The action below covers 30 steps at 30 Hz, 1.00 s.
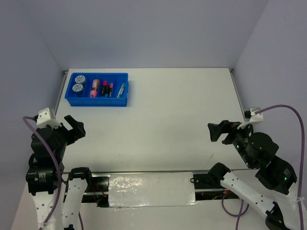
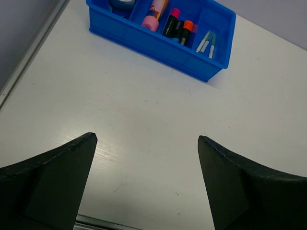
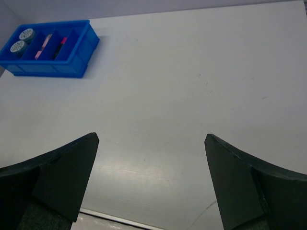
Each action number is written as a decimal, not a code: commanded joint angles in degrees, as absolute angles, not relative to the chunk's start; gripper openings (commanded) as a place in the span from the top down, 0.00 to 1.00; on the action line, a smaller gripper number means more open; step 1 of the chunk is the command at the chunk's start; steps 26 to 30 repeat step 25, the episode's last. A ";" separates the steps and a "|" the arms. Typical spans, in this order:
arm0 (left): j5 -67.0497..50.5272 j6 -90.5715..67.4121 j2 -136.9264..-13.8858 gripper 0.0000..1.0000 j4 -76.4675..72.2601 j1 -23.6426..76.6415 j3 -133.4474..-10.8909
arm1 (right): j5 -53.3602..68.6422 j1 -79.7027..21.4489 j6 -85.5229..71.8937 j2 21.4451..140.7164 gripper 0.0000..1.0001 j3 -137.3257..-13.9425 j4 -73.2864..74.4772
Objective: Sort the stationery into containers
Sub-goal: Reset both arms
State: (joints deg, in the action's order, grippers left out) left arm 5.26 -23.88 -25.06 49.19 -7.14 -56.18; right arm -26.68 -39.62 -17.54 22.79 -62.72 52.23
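The blue tray (image 1: 98, 102) stands at the table's far left with the stationery in its compartments. From left to right these hold two round blue jars (image 1: 79, 83), a pink tube (image 1: 94, 88), short black markers (image 1: 106, 89) and thin pens (image 1: 121, 89). My left gripper (image 1: 77, 127) hovers open near the front left, well short of the tray (image 2: 158, 48), with bare table between its fingers (image 2: 62, 172). My right gripper (image 1: 214, 132) hovers open at the front right, far from the tray (image 3: 48, 69), and holds nothing.
White walls close in the table at the back and sides. A metal rail (image 1: 153, 171) and a shiny taped strip (image 1: 151, 189) run along the near edge between the arm bases. Purple cables (image 1: 288, 108) loop off each wrist.
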 commanded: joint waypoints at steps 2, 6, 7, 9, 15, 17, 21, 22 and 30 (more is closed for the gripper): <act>3.28 -22.59 -21.36 0.01 50.10 -6.07 -56.17 | -26.01 -39.64 -18.89 20.48 0.00 -61.00 54.58; -1.14 -22.59 -19.87 0.01 49.04 -6.06 -52.04 | -25.05 -39.64 -18.54 18.90 0.00 -61.17 54.49; -1.49 -22.85 -19.69 0.01 48.78 -6.06 -50.12 | -25.22 -39.64 -18.81 18.64 0.00 -61.17 54.49; -2.02 -23.38 -19.08 0.01 48.16 -6.06 -49.48 | -25.75 -39.64 -18.98 17.84 0.00 -61.08 54.40; -3.25 -22.85 -19.34 0.01 47.99 -6.24 -49.22 | -26.37 -39.64 -19.77 16.17 0.00 -61.08 54.76; -3.43 -22.85 -19.51 0.01 47.81 -6.07 -49.04 | -26.45 -39.64 -19.69 15.65 0.00 -61.17 55.02; -3.69 -22.94 -19.77 0.01 47.55 -6.06 -48.78 | -26.90 -39.64 -19.95 16.34 0.00 -61.44 55.63; -3.78 -22.85 -19.95 0.01 47.55 -6.06 -48.78 | -26.63 -39.64 -19.86 16.61 0.00 -61.44 55.55; -4.13 -22.68 -20.30 0.01 47.37 -6.06 -48.69 | -26.54 -39.64 -19.78 18.10 0.00 -61.52 55.81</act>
